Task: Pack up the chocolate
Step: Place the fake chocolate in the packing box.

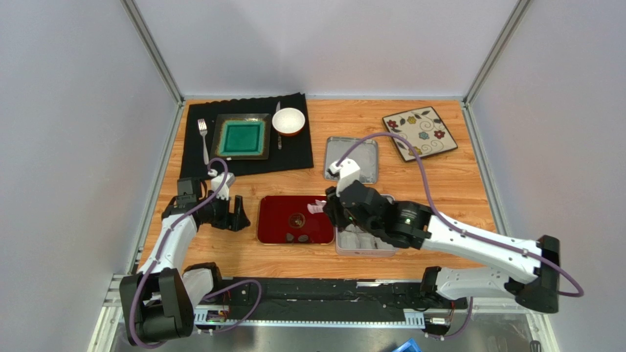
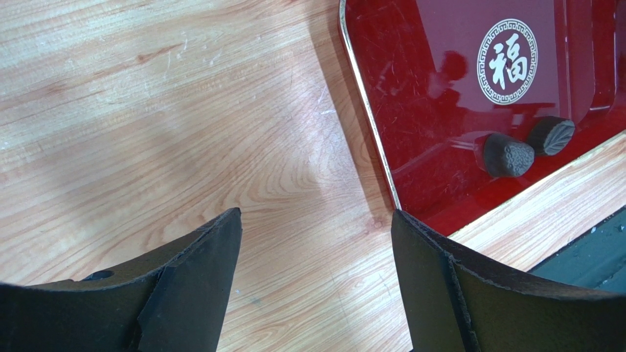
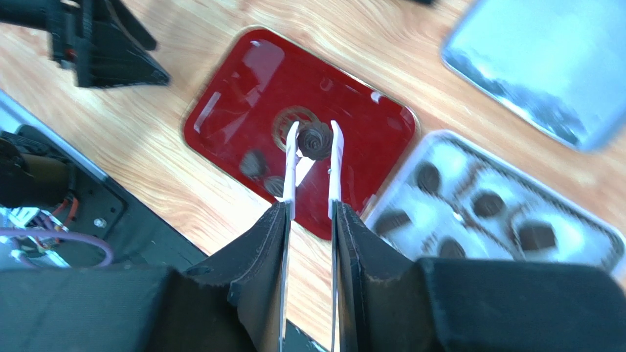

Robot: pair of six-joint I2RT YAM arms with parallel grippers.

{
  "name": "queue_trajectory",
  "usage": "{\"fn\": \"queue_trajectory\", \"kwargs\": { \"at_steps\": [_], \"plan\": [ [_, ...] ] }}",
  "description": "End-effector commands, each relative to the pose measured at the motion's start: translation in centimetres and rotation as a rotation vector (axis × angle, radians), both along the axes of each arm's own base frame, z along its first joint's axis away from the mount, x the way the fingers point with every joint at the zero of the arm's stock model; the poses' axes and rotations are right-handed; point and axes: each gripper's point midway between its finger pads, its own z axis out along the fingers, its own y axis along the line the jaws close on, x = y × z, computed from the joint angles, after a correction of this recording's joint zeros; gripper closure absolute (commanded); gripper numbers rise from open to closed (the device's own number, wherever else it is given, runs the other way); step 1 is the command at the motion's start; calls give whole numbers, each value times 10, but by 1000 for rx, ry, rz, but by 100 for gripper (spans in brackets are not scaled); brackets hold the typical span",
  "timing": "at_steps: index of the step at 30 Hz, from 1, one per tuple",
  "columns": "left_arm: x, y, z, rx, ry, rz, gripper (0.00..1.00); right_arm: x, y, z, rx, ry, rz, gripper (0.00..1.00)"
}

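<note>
Right gripper (image 3: 311,213) clamps white tongs (image 3: 292,165), tips holding a round chocolate (image 3: 314,141) above the red tray (image 3: 228,95); tin (image 3: 610,246) lies lower right. Left gripper (image 2: 316,249) gapes, empty.

There it is, one sign to read: the Chinese character 福 (image 2: 507,61) in white, ringed by a round patterned border, on the floor of the red tray (image 2: 426,95). From the right wrist view that character is blurred, unreadable.

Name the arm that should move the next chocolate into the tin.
Right. The right claw grips tweezers bracketing a round chocolate over the red tray, beside the tin. The left claw hangs open, empty.
</note>
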Motion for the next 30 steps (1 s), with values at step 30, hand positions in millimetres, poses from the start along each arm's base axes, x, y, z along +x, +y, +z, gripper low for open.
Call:
{"fn": "queue_trajectory", "kwargs": {
  "at_steps": [30],
  "plan": [
    [15,-1,22,-22,-54,-20,17,-43,-96,-54,-50,197,-187,71]
  ]
}}
